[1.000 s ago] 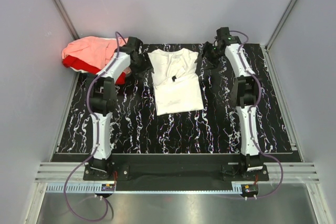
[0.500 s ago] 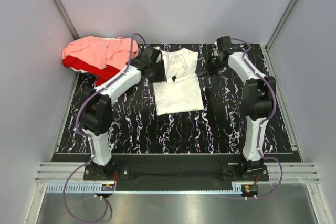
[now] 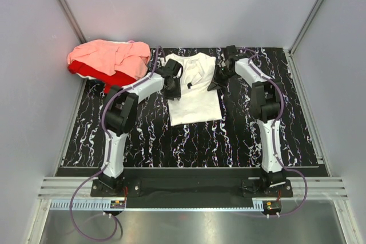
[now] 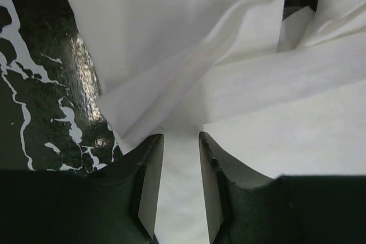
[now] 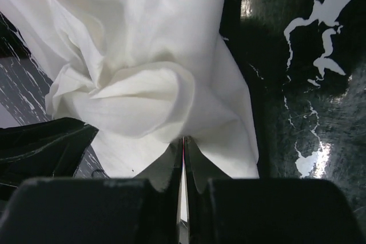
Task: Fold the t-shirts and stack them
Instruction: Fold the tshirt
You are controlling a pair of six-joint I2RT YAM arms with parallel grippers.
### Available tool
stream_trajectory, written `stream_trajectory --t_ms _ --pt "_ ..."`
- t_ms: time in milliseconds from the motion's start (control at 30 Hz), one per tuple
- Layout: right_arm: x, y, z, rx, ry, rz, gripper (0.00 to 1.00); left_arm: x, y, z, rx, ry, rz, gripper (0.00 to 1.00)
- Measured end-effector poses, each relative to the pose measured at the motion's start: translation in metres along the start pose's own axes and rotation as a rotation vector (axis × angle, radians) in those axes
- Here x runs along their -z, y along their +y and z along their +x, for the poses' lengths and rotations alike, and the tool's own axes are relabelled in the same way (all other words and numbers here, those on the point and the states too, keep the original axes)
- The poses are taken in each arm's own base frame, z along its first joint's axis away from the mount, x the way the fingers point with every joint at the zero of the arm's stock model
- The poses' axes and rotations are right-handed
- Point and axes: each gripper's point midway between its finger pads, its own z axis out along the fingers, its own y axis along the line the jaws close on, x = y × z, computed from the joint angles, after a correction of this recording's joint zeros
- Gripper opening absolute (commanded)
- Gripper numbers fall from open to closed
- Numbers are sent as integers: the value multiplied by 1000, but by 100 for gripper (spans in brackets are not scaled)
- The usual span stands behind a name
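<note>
white cloth fills both of my wrist views. the white soft-cloth t-shirt [image 3: 194,98] lies in the middle of the far half of the black white-veined marble-pattern table [image 3: 171,141], and i am at its middle from both sides. my left gripper [image 4: 180,141] sits at the shirt's left edge, jaws narrow, part open over the white cloth, with nothing pinched between the fingers [image 4: 150,181]. my right gripper [image 5: 183,144] is at the shirt's right edge, jaws all but touching, with a bunched swirl of the cloth gathered right at the tips and gripped there. from above, the left gripper [image 3: 171,78] and the right gripper [image 3: 220,77] flank the middle of the shirt, while the near hem lies flat on the table.

of any chest print i see only a small black mark [image 3: 189,86] near the middle of the shirt. the red cloth t-shirt [image 3: 121,80] is mostly buried under the salmon-pink cloth t-shirt [image 3: 108,58]; both are heaped at the far left corner, partly over the table's edge, just beside my left arm. each wrist view cuts the white shirt off at its borders.

count: three t-shirts, one white, one pink, one red; two grippers; one table.
</note>
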Motion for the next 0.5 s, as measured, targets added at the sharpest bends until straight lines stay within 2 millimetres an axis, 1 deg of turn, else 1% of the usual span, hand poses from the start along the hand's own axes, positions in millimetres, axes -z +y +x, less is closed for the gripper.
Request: stream_trajectory --t_ms 167,233,300,333,367,400,467,500 --pt "-9 2 -18 12 -18 13 9 -5 2 -17 -9 -24 -10 37" --pt "-13 3 -29 15 -29 15 9 -7 6 -22 -6 -23 -17 37" --pt "-19 5 -41 20 -46 14 12 -9 14 -34 3 -30 -25 36" --pt "-23 5 -49 21 -56 12 16 -10 19 -43 13 -34 -30 33" --pt "-27 6 -56 20 -68 5 26 -12 24 -55 26 -50 -32 33" --pt "-29 7 -63 17 -80 -4 35 -13 29 -66 37 -64 -30 35" --pt "-29 9 -73 10 -96 -30 48 -13 42 -79 55 -86 -37 51" --pt "-28 6 -73 3 -93 -31 56 -10 50 -84 65 -97 -41 55"
